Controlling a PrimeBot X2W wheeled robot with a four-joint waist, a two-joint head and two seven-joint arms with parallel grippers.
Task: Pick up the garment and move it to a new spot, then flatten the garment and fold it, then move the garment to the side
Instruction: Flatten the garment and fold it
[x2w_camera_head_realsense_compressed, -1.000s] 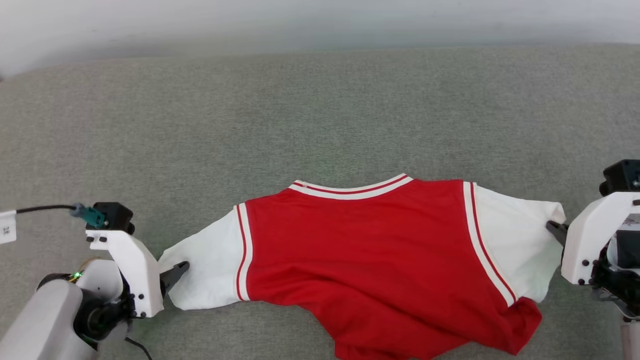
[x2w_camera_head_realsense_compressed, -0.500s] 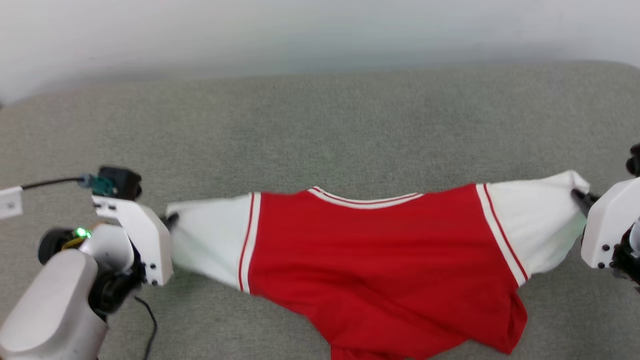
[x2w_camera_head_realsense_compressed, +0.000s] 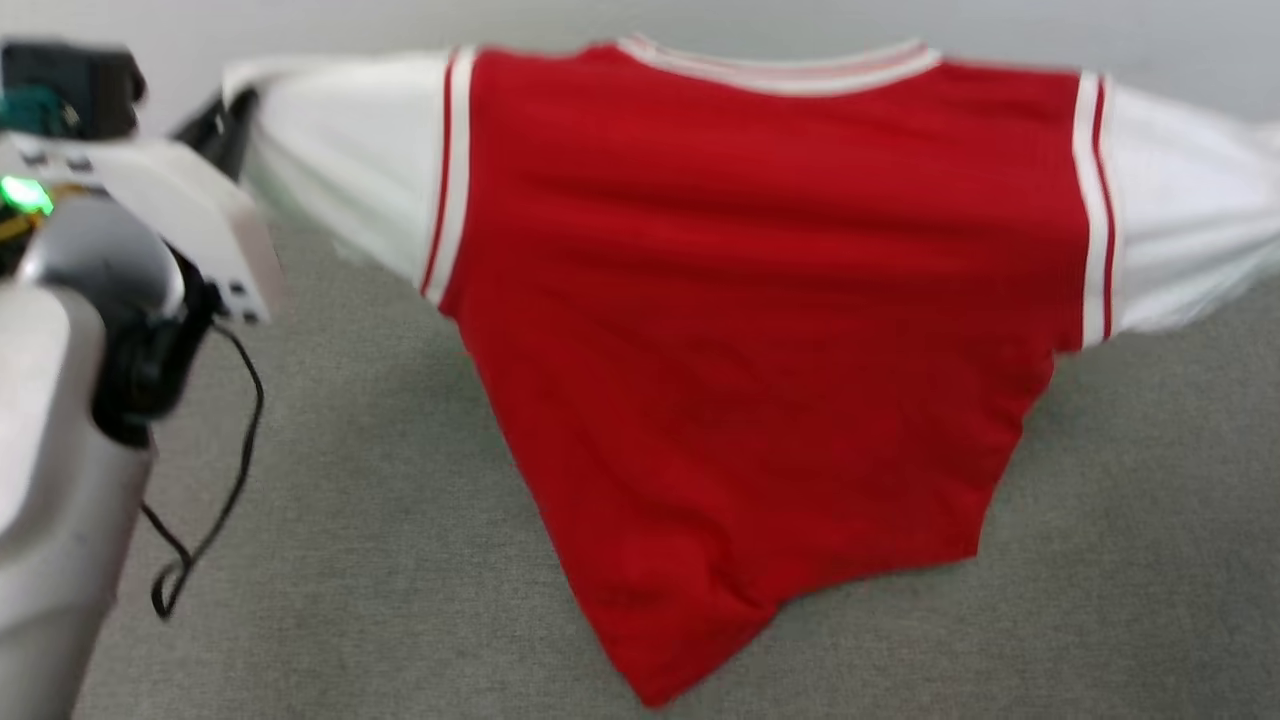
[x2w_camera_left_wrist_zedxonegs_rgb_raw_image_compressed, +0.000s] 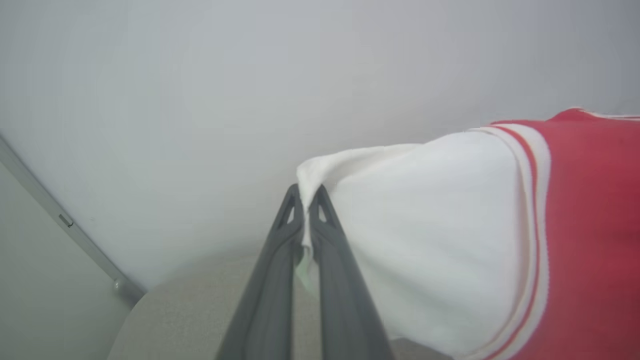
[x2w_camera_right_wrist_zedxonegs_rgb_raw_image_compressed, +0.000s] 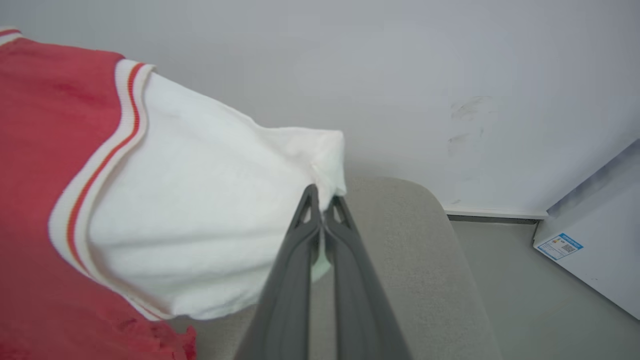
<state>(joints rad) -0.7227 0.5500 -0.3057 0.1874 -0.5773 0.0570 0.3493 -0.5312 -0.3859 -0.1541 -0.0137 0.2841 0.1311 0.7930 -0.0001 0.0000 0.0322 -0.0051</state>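
We hold one garment raised off the tabletop where it earlier lay, the left gripper and right gripper jaws each pinching a sleeve.

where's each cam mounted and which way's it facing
Head view: on the head, facing forward and down at the shirt over the grey surface; the left forearm shows at left.
Left wrist view: on the left wrist, looking along the left gripper, shut on the shirt, toward the wall.
Right wrist view: on the right wrist, looking along the right gripper, shut on the shirt.
Shared: all three show the shirt; both wrist views the wall.
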